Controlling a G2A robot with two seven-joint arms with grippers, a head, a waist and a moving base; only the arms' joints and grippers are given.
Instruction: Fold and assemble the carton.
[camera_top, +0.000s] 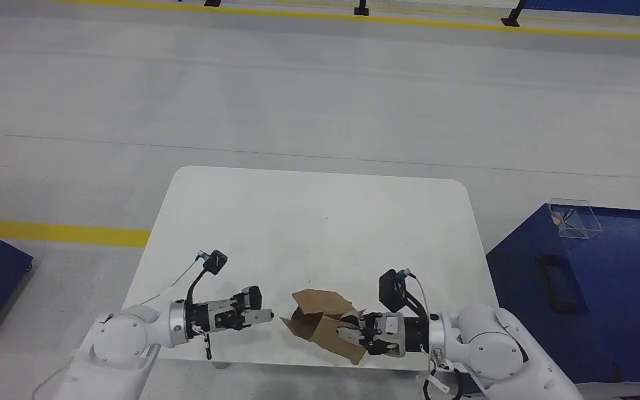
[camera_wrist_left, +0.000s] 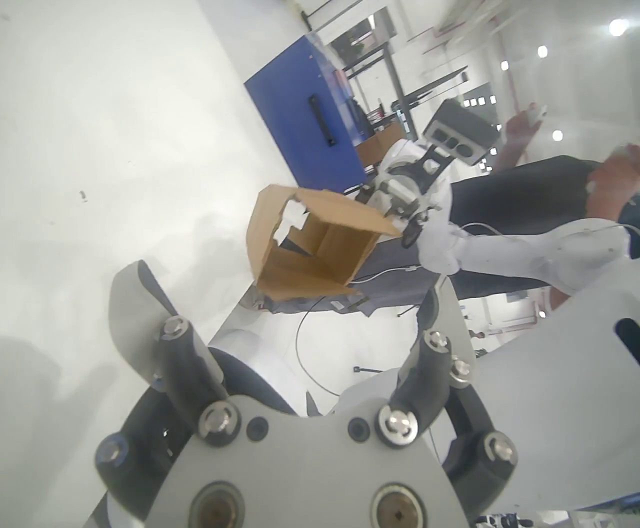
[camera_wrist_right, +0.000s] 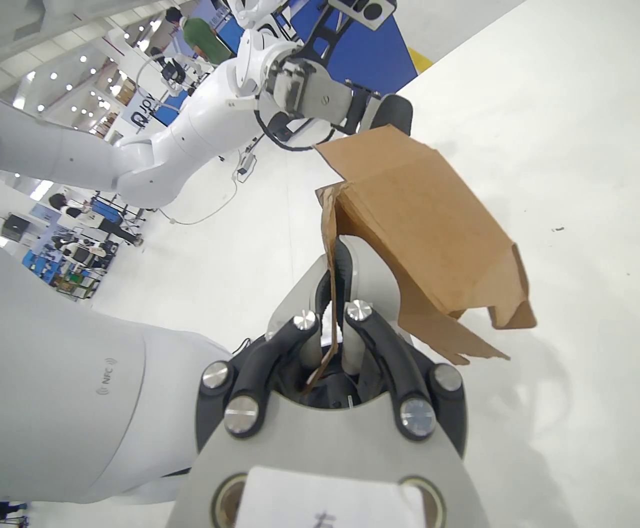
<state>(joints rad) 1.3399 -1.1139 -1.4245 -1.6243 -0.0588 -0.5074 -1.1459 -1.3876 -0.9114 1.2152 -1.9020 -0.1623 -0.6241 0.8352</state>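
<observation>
My left gripper (camera_wrist_left: 286, 299) has its fingers (camera_wrist_left: 142, 320) spread wide, nothing between them. Just beyond the fingertips I see the carton (camera_wrist_left: 310, 240), its open end facing me. The right gripper (camera_wrist_left: 397, 212) meets the carton's far side.

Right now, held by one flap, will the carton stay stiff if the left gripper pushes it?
Probably flexes: the carton is held by one thin flap in the right gripper. Likely light; its torn, open flaps may buckle.

Lettering shows on a far sign (camera_wrist_right: 141, 111) and the right arm (camera_wrist_right: 107, 376)
</observation>
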